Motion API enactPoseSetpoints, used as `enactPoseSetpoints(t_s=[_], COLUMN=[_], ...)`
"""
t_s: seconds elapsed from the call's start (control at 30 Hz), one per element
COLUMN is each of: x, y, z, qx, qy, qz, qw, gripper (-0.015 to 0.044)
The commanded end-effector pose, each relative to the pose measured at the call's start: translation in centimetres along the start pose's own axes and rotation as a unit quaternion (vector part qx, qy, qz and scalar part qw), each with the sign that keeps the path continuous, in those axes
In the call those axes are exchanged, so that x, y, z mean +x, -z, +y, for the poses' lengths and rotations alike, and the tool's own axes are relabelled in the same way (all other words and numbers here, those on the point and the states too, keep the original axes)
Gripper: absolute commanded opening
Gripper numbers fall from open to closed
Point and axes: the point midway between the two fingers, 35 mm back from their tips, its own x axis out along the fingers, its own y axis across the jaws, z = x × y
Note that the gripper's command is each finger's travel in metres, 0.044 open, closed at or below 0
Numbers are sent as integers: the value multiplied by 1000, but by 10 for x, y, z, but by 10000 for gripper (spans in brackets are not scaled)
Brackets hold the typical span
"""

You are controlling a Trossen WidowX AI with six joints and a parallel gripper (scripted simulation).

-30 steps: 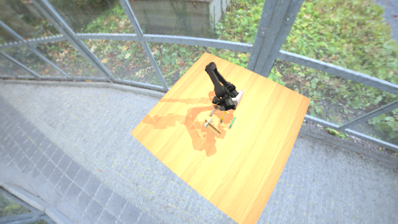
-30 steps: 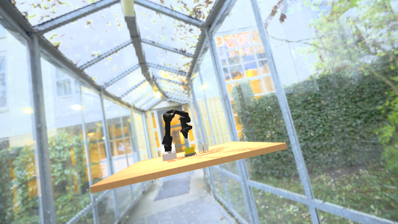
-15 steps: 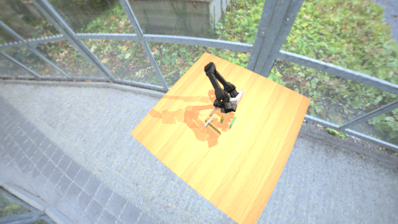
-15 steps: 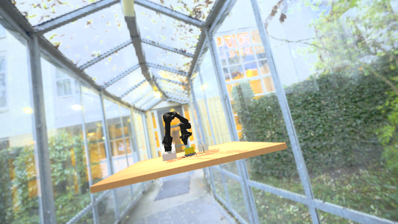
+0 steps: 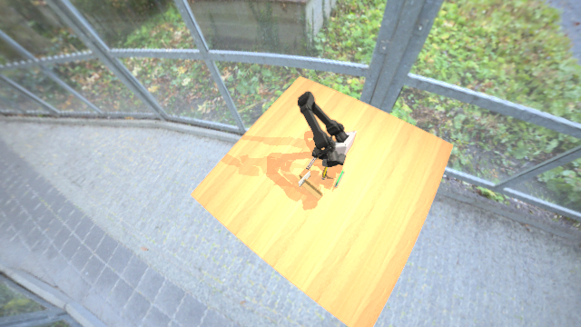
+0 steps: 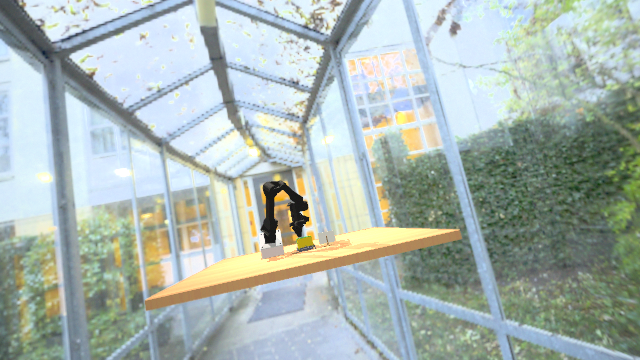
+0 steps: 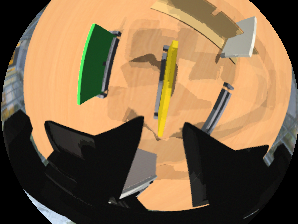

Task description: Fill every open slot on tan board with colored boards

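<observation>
So the white board (image 5: 304,178) (image 6: 324,237) (image 7: 243,40) is on the tan board (image 5: 312,186) (image 7: 200,17) at about two o'clock in the wrist view, yellow (image 5: 324,173) (image 6: 304,243) (image 7: 169,82) and green (image 5: 339,178) (image 7: 95,65) left, gripper (image 5: 329,169) (image 6: 300,236) (image 7: 164,123) parted and empty near yellow.

Bent high at elbow, forearm angled down toward surface; hand (image 5: 328,169) (image 6: 300,236) (image 7: 164,123) pointing down, fingers parted partway, nothing gripped between; wrist above surface.
</observation>
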Motion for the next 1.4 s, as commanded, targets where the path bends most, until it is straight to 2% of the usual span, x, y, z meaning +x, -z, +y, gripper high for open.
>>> enactPoseSetpoints(t_s=[0.0, 1.07, 1.3, 1.37], x=[8, 57, 57, 57], y=[1, 2, 2, 2], z=[-1, -1, -1, -1], qx=[-2, -2, -2, -2], qy=[3, 4, 4, 4], qz=[1, 2, 2, 2], qw=[1000, 1000, 1000, 1000], gripper=[185, 185, 1, 0])
